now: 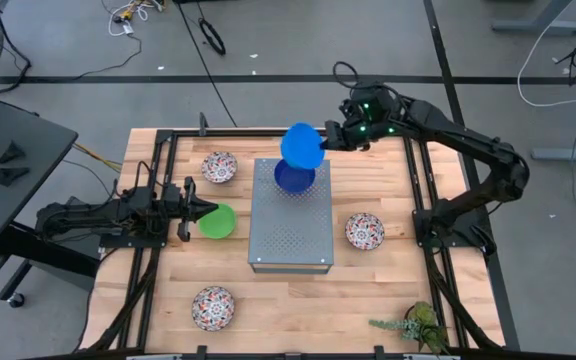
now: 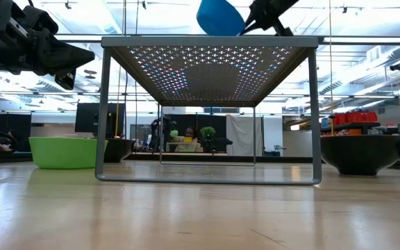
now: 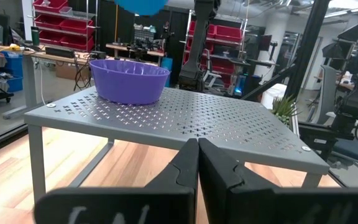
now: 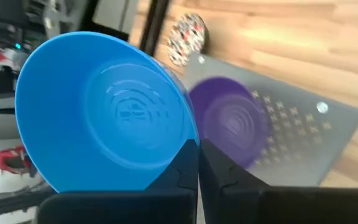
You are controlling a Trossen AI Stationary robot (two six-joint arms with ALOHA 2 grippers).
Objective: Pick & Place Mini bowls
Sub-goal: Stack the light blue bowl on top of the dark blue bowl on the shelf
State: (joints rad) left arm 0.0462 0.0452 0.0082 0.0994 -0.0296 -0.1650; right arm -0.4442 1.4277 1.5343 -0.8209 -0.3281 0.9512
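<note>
Six mini bowls are showing for you on and above the worktop (image 1: 368, 290). Your right gripper (image 1: 326, 140) is hanging in the air above the far end of the grey perforated metal box (image 1: 290, 235), its fingers clamped together on the rim of the bright blue bowl (image 1: 301, 146), which is tilting steeply on its side. You are seeing that bowl's inside fill the right wrist view (image 4: 107, 115), with the navy bowl (image 4: 229, 127) behind it. The navy bowl is sitting upright on the box's top, near its far edge, directly under the blue one but apart from it.

Your left gripper (image 1: 194, 210) is waiting raised near the worktop's left edge, its fingers pressed together and holding nothing, with their tips well above the green bowl (image 1: 217, 221), clear of it. The green bowl is resting on the wood between that gripper and the box's left side.

Three white floral bowls are lying on the wood: one (image 1: 219, 167) near the far left corner of the box, one (image 1: 364, 231) off the box's right side, and one (image 1: 213, 307) toward the worktop's near edge, left of the box. A small green plant (image 1: 415, 323) is sitting at the near right corner.
</note>
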